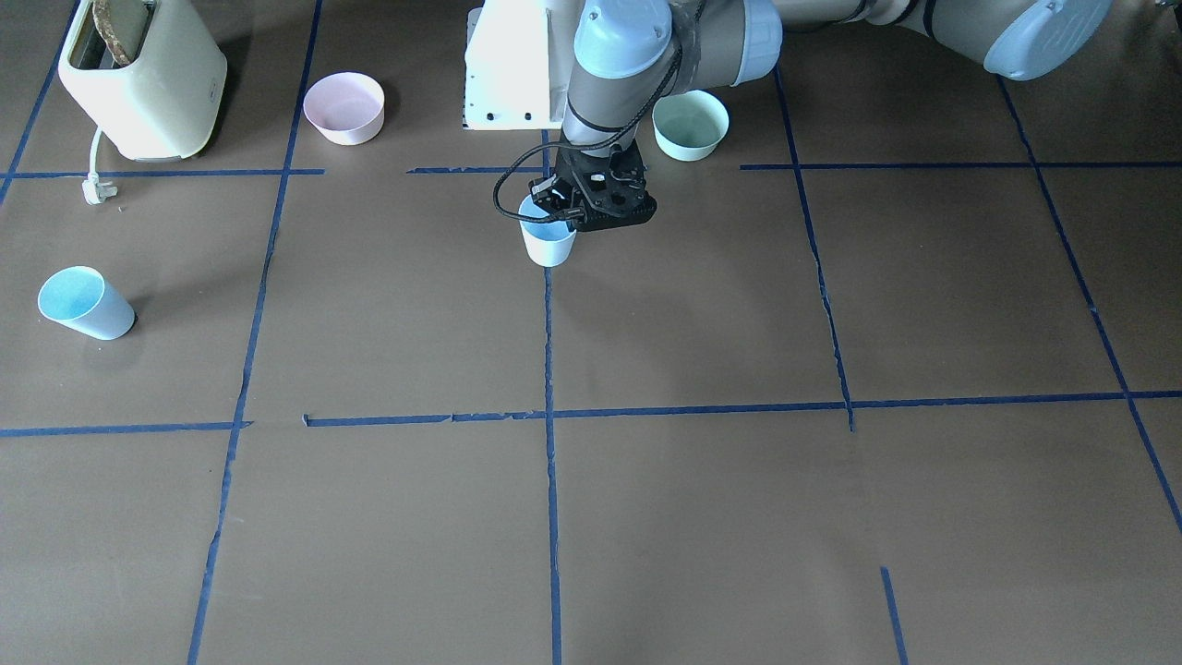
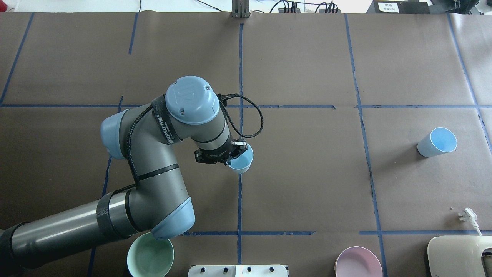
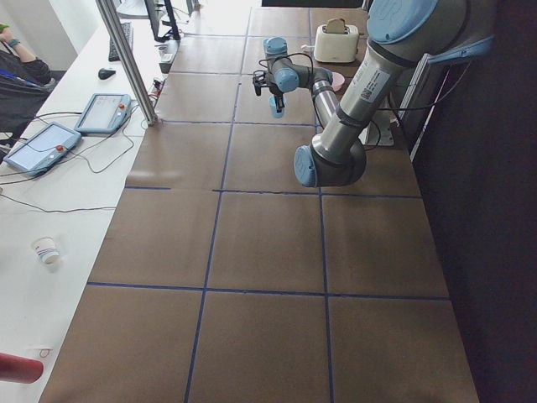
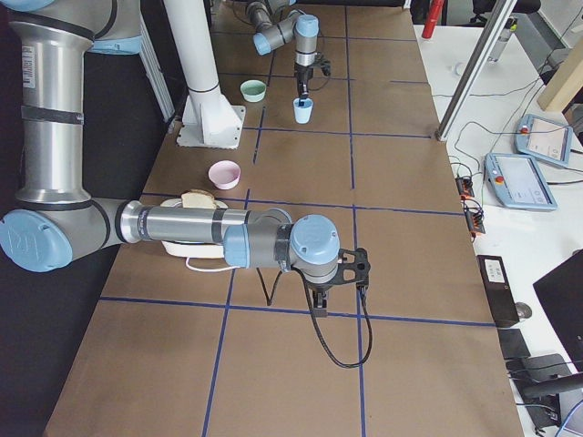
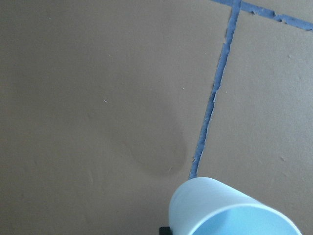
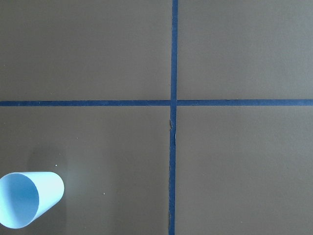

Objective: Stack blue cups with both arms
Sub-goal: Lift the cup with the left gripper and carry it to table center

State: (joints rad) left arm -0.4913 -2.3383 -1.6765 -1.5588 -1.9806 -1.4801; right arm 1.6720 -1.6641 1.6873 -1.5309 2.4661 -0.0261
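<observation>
Your left end effector is clenched on the rim of one blue cup near the middle of the bench, the other blue cup lies on its side far away, and you cannot tell if the right end effector is clenched.

I'm working in a robotics lab, not a kitchen. The table is papered brown and gridded with blue tape. The left arm and right arm are industrial jointed units beside a white pedestal. A white bench alongside carries two teach pendants, a keyboard and a mouse, by an aluminium post.
</observation>
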